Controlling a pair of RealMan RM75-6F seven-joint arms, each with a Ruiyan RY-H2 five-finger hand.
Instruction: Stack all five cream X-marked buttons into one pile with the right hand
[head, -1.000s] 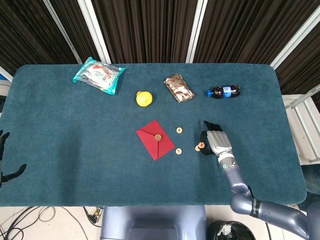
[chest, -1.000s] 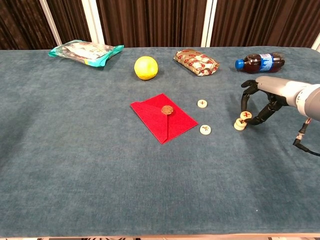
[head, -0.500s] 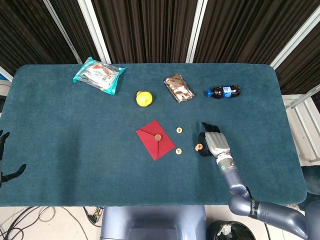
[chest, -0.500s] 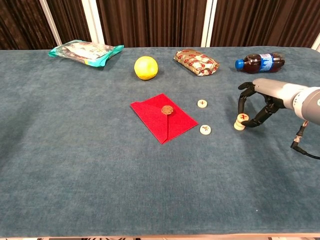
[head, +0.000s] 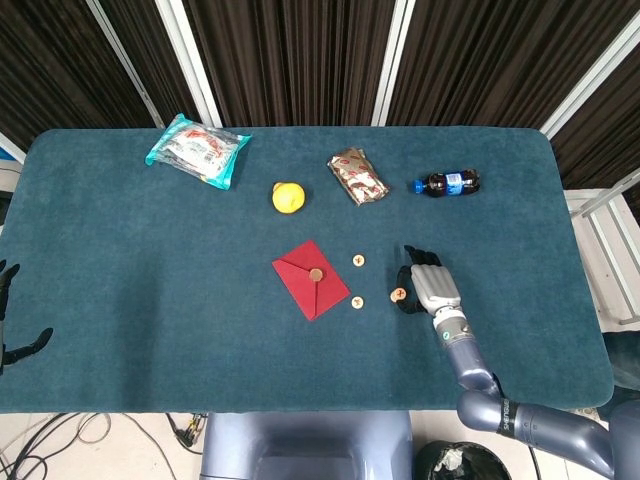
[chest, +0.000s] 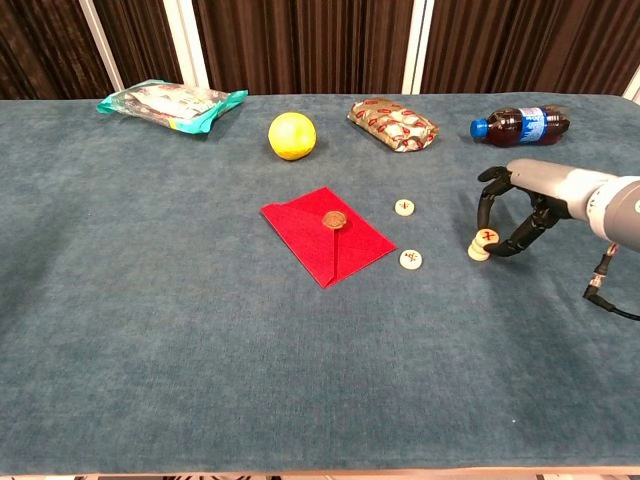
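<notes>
Right robot hand (chest: 512, 212), perhaps slightly nearer

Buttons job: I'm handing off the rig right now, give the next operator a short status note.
Right hand: arched over the pile, fingertips at it; whether it grips is unclear.
Left hand: idle at the table's left edge, holding nothing.
Done: a small pile started right of the red envelope; its count can't be read.
Left: two loose buttons, one beside the envelope, one nearer the pile, to go on top.
</notes>
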